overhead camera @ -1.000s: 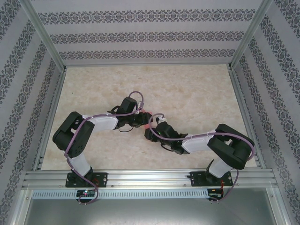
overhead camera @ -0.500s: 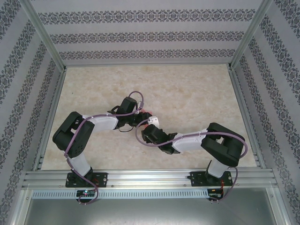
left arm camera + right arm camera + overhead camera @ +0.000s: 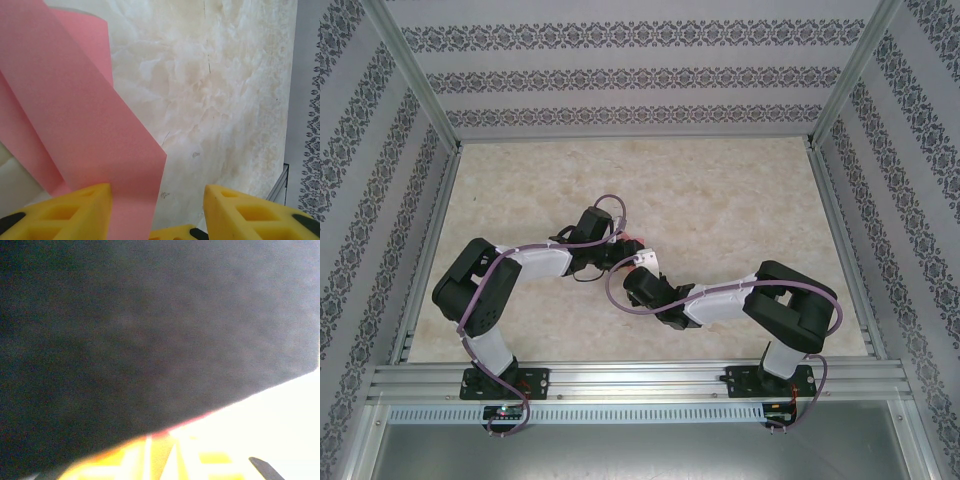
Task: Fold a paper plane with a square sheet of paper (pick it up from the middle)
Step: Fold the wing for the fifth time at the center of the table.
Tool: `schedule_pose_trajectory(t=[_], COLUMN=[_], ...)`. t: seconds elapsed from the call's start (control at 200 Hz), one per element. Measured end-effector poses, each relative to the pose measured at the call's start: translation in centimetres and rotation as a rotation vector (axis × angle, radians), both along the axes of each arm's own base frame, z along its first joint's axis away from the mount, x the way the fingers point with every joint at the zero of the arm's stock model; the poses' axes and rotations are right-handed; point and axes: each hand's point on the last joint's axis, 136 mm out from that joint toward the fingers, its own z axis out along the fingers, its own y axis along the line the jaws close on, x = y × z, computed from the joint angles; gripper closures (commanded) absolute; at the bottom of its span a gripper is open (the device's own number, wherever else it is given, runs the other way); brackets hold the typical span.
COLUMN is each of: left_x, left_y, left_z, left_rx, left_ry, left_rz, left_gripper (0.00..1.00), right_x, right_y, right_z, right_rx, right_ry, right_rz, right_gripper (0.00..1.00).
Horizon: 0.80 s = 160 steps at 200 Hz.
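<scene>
Gaping left gripper over folded pink paper in left wrist view; right gripper dark, blurred, state untellable.

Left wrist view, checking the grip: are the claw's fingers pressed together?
No, the yellow fingers stand wide apart, the pink paper's edge between them.

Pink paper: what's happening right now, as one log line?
pink paper: folded over | left tool: open, paper edge in its gap | right tool: close by, grip unclear
</scene>
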Motion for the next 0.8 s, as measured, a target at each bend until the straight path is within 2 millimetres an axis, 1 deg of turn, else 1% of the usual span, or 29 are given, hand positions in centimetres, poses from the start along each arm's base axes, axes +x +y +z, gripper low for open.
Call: schedule_pose_trajectory(t=[0.135, 0.215, 0.26, 0.475, 0.58, 0.709, 0.799], left_x=[0.1, 0.1, 0.2, 0.2, 0.3, 0.7, 0.6], left_y=[0.0, -0.1, -0.1, 0.1, 0.3, 0.7, 0.8], left_z=[0.1, 0.2, 0.3, 0.8, 1.7, 3.4, 3.6], left_rx=[0.000, -0.001, -0.002, 0.005, 0.002, -0.017, -0.022], left_ry=[-0.001, -0.002, -0.004, -0.005, -0.025, -0.059, -0.064], left_rz=[0.000, 0.000, 0.001, 0.007, 0.017, 0.031, 0.031], left_gripper=[0.48, 0.48, 0.48, 0.46, 0.42, 0.40, 0.39], right_x=[0.0, 0.0, -0.1, -0.7, -1.1, -1.3, -1.4], right_y=[-0.1, -0.1, -0.2, 0.0, 0.2, 0.2, 0.1], right_z=[0.0, 0.0, 0.1, 0.2, 0.5, 0.7, 0.6], right_rx=[0.002, 0.009, 0.015, 0.059, 0.146, 0.279, 0.360], right_ry=[0.001, 0.003, 0.006, 0.027, 0.058, 0.115, 0.158], right_rz=[-0.006, -0.011, -0.015, 0.001, 0.014, 0.019, 0.017], right_gripper=[0.94, 0.97, 1.00, 1.00, 1.00, 1.00, 1.00])
